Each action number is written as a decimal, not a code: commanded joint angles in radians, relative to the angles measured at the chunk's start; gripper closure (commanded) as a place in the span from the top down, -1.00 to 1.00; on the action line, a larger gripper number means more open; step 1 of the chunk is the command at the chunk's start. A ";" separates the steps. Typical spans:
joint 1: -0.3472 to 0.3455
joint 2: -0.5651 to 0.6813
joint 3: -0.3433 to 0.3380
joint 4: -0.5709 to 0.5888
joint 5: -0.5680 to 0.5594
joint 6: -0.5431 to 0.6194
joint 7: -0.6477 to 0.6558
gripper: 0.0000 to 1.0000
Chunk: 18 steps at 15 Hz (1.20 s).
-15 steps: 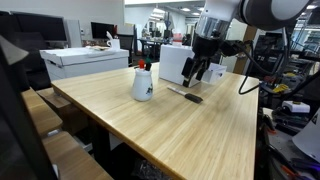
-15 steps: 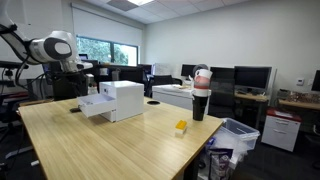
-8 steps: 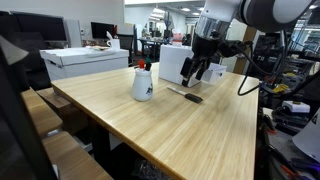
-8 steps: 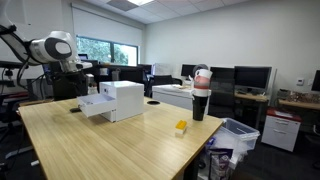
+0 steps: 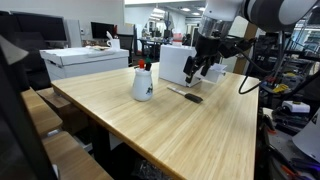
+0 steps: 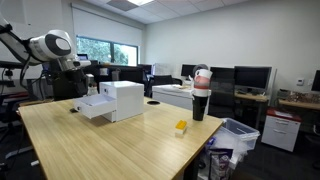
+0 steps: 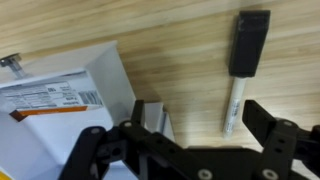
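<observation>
1. Foam brush (image 7: 239,78): flat on the table (image 7: 185,45), just ahead of the fingers (image 7: 272,128) and off-centre toward that one; long axis crosswise to the closing line, dark head farthest.
2. Gripper (image 7: 180,135): spread wide, holding nothing.
3. White box (image 7: 70,90): beside the opposite finger.

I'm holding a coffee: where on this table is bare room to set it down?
The wide bare wood of the table from the white cup and foam brush to the near edge is free, as is the stretch between white box and yellow block. It is crowded beside the box, where the open gripper hangs over the foam brush.
</observation>
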 commanded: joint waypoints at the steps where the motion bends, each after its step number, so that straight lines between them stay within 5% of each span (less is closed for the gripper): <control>1: -0.003 -0.068 0.025 -0.005 -0.017 -0.084 0.041 1.00; 11: 0.104 -0.118 0.048 -0.026 0.149 -0.108 -0.120 1.00; 18: 0.106 -0.147 0.036 -0.082 0.226 -0.078 -0.239 1.00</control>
